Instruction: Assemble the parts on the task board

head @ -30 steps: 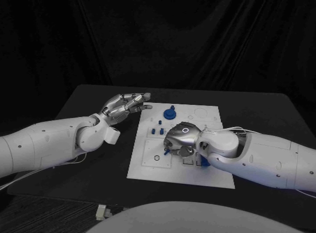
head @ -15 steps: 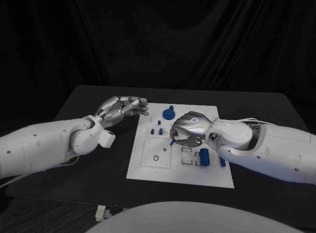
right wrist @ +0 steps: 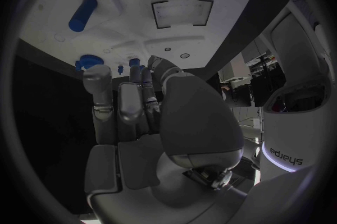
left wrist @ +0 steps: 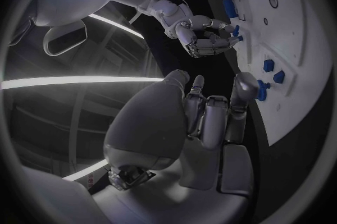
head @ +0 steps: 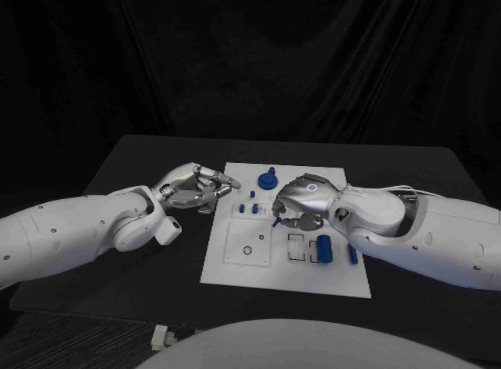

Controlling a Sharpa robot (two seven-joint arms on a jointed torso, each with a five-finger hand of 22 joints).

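Observation:
The white task board point(head: 237, 265) lies mid-table. My right hand point(head: 300, 203) hovers over its middle and pinches a small blue peg point(head: 276, 223) at its fingertips; the left wrist view shows that hand point(left wrist: 202, 37) with the peg point(left wrist: 236, 33) over the board point(left wrist: 295, 39). My left hand point(head: 195, 188) hangs at the board's left edge with its fingers curled in on nothing point(left wrist: 210, 117). A round blue part with a knob point(head: 270, 181) stands at the board's far side. Small blue pegs point(head: 247, 207) stand just left of the right hand.
Two blue cylinders point(head: 325, 247) point(head: 353, 254) lie on the board's right front beside rectangular recesses point(head: 296, 247). A small ring point(head: 248, 250) marks the left front. In the right wrist view a blue cylinder point(right wrist: 83, 13) lies on the board point(right wrist: 210, 39). Black table point(head: 129, 254) surrounds the board.
My right hand shifted a little over the board's middle with the peg, uncovering the two cylinders. My left hand moved toward the board's left edge and curled its fingers.

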